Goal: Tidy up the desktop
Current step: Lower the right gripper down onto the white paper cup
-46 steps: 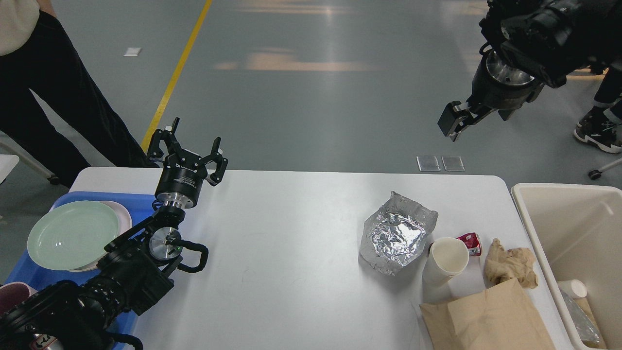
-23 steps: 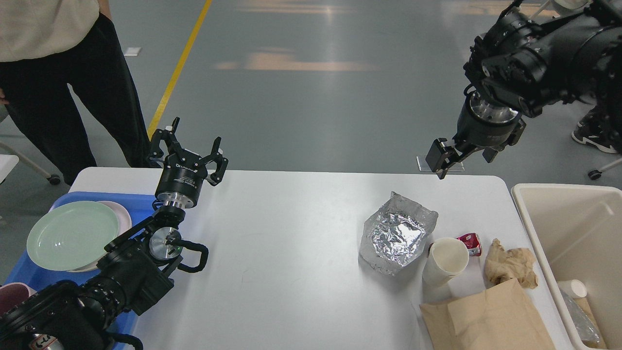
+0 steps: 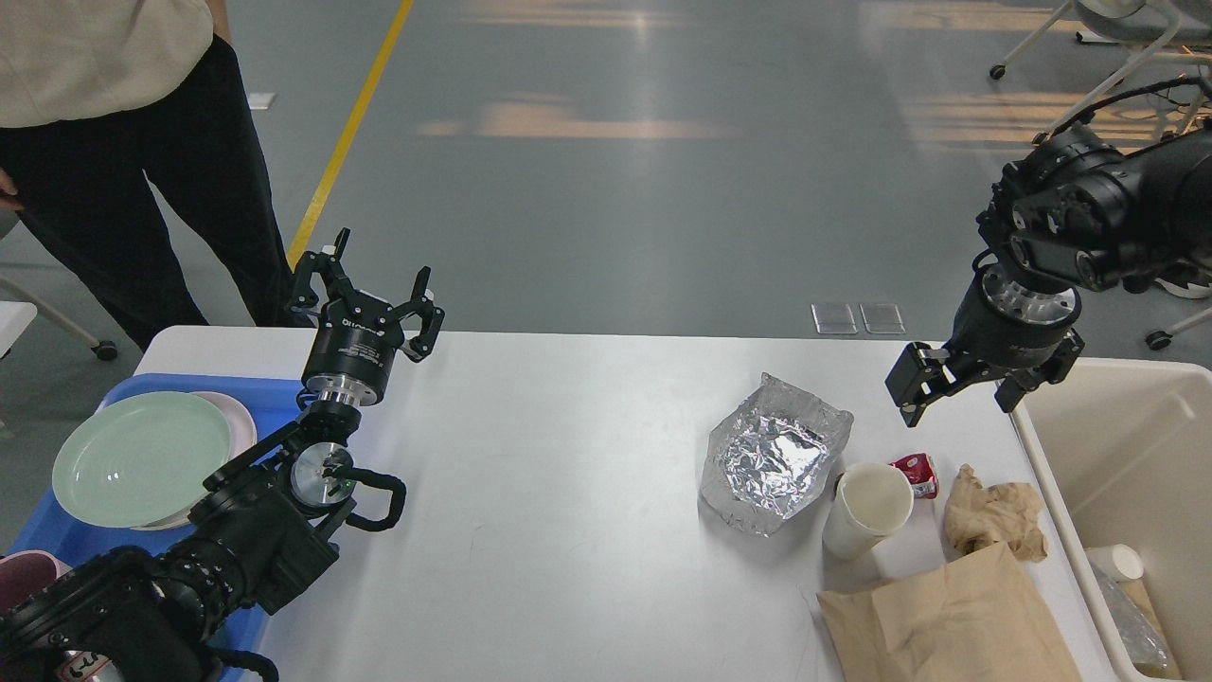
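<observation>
Brown paper bag (image 3: 947,620) sits nearest at the bottom right of the white worktop (image 3: 568,493), its lower edge cut off by the frame. Just past it there's a crumpled brown paper wad (image 3: 994,521), a white paper cup (image 3: 866,507) standing upright, and a little red carton (image 3: 917,472) half hidden behind the cup's rim. Crinkled foil (image 3: 772,455) lies just left of the cup. On the right, a cream bin (image 3: 1117,445) runs out of frame, with some stuff at the bottom I can't really make out. Over on the left, a blue tray (image 3: 275,403) holds a pale green plate (image 3: 142,455) stacked on a pinkish one, partly covered by my left arm. Left tool (image 3: 365,298) points up over the far left edge, fingers spread, holding nothing. Right tool (image 3: 956,384) hovers above the far right corner, fingers parted and bare. Someone in dark trousers (image 3: 142,180) stands beyond, head cut off.
</observation>
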### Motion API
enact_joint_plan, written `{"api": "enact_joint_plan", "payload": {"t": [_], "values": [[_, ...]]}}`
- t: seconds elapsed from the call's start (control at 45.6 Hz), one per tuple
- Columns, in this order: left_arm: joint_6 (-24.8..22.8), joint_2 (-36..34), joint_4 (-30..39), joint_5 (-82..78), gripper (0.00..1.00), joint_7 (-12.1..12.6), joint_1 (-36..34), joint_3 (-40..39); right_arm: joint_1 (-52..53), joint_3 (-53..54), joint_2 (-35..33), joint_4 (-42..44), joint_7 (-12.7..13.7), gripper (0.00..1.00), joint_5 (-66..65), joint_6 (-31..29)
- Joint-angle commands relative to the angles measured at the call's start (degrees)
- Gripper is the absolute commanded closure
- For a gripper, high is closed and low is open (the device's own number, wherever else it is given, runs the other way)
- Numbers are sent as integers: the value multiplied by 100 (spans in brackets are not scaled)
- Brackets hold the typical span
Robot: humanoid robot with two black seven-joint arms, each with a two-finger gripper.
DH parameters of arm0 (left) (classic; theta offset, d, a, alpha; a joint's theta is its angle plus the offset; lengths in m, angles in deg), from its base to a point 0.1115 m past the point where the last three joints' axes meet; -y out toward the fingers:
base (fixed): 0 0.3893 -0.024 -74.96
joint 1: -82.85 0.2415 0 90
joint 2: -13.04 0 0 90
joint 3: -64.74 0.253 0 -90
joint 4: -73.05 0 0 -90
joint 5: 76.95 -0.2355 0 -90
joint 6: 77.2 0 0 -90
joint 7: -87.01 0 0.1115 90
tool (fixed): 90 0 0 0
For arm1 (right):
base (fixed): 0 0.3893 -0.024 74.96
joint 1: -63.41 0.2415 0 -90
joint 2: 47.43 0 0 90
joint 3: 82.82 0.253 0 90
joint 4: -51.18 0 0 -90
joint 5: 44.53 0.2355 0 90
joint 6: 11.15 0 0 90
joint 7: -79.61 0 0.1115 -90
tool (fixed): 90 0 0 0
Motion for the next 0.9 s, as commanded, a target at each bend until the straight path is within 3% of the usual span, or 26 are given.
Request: {"api": "enact_joint_plan", "payload": {"t": [0.0,0.351,0.877], "values": [[-4,0,0,1,4,0,1,0,-225,7,-5,-25,-3,0,249,3],[-4,0,0,-8,4,0,1,0,-630,165,22,-7,-3,0,601,47],[5,0,0,-8,4,0,1,0,-1482,174,57,300,6,0,953,1198]]}}
